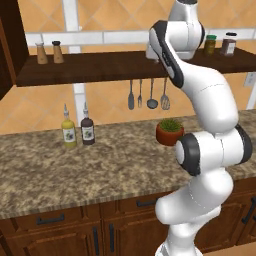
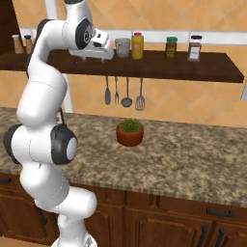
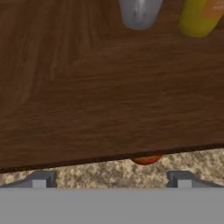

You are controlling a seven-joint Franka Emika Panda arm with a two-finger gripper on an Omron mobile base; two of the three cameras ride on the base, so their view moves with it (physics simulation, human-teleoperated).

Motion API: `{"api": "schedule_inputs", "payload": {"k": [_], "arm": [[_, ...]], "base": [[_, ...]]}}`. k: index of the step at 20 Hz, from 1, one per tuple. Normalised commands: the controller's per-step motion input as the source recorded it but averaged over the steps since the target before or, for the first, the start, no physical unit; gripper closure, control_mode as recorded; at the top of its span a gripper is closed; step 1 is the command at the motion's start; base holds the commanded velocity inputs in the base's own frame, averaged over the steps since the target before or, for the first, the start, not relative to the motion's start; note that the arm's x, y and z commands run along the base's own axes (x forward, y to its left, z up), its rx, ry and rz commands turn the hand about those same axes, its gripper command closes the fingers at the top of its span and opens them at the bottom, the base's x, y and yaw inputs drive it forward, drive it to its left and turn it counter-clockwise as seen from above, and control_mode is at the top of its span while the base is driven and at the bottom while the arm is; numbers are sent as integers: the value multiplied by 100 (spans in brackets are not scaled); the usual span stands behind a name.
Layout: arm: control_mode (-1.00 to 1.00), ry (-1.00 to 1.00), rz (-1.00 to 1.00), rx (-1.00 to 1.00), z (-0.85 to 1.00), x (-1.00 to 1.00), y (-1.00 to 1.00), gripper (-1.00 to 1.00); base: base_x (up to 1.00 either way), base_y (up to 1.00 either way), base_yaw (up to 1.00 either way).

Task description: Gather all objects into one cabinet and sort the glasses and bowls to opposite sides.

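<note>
A grey glass [image 2: 122,47] stands on the long dark wall shelf [image 2: 159,67], just left of a yellow bottle [image 2: 137,46]. My gripper [image 2: 111,48] hovers over the shelf, close in front of the glass and pointing down. In the hand view the glass [image 3: 139,13] sits at the top edge, apart from the open gripper [image 3: 111,180], whose fingertips [image 3: 39,179] stand wide with nothing between them. In the left base view my own arm hides the hand. The bowls are out of view. A dark wood cabinet side [image 1: 7,45] shows at the far left.
The shelf also carries two shakers [image 1: 49,52] at the left and two jars [image 2: 182,48] at the right. Utensils [image 2: 124,91] hang beneath it. The granite counter [image 1: 100,165] holds two sauce bottles [image 1: 78,130] and a potted plant [image 2: 129,132].
</note>
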Motion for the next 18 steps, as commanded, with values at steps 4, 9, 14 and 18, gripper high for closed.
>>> {"api": "schedule_inputs", "payload": {"k": [4,9,14,18], "arm": [[-100,2,0,2,0,47,-27,-100],[-100,-21,0,-16,-66,-70,0,-100],[-100,-14,0,-1,4,4,0,-100],[-100,-42,-6,-1,36,92,0,-100]], "base": [[0,0,0],[0,0,0],[0,0,0],[0,0,0]]}}
